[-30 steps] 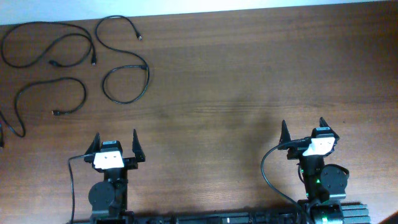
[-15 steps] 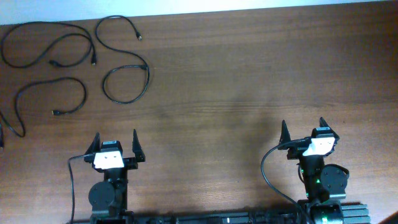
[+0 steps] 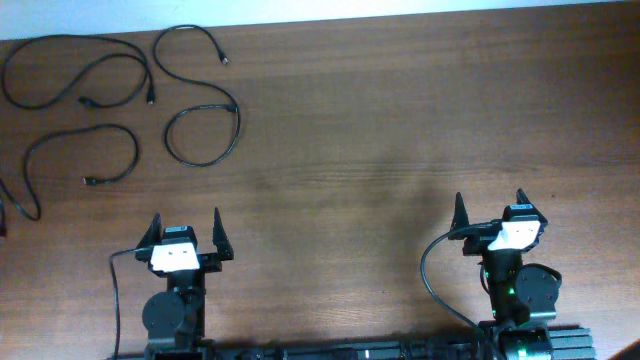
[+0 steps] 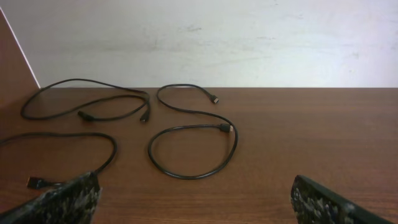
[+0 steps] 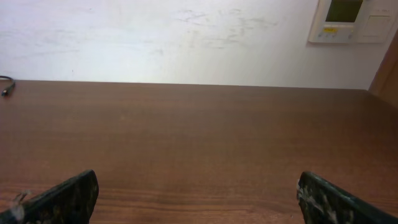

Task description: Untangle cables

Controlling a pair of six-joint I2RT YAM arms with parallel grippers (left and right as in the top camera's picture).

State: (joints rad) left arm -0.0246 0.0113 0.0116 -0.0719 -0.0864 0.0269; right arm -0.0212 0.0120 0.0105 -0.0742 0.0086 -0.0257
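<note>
Three black cables lie apart at the table's far left. One (image 3: 75,78) loops at the top left corner. A second (image 3: 200,125) curls into an S and a ring to its right. A third (image 3: 75,160) arcs below the first. In the left wrist view they show as the back loop (image 4: 87,106), the ring (image 4: 193,149) and the left arc (image 4: 68,140). My left gripper (image 3: 186,232) is open and empty near the front edge, below the cables. My right gripper (image 3: 488,207) is open and empty at the front right, far from them. A cable end (image 5: 6,87) shows at the right wrist view's left edge.
The brown wooden table (image 3: 400,130) runs to a white wall (image 4: 249,37) at the back. A wall thermostat (image 5: 351,18) shows in the right wrist view. A dark object (image 3: 2,215) sits at the table's left edge.
</note>
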